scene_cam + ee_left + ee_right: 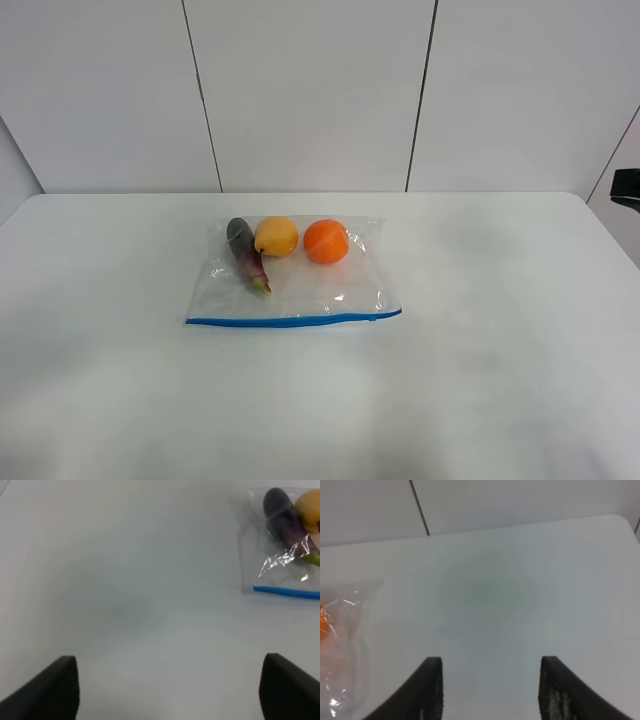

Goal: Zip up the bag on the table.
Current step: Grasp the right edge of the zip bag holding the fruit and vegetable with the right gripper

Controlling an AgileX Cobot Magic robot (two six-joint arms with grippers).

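Note:
The clear bag lies flat in the middle of the white table, its blue zipper strip along the near edge. A purple eggplant, a yellow fruit and an orange lie inside at the far side. Only the tip of the right gripper shows in the high view. In the left wrist view the open left gripper hovers over bare table, apart from the bag corner. In the right wrist view the partly open right gripper is over bare table beside the bag's edge.
A white panelled wall stands behind the table. The dark tip of the right gripper shows near the table's far right corner. The table's far right corner also shows in the right wrist view.

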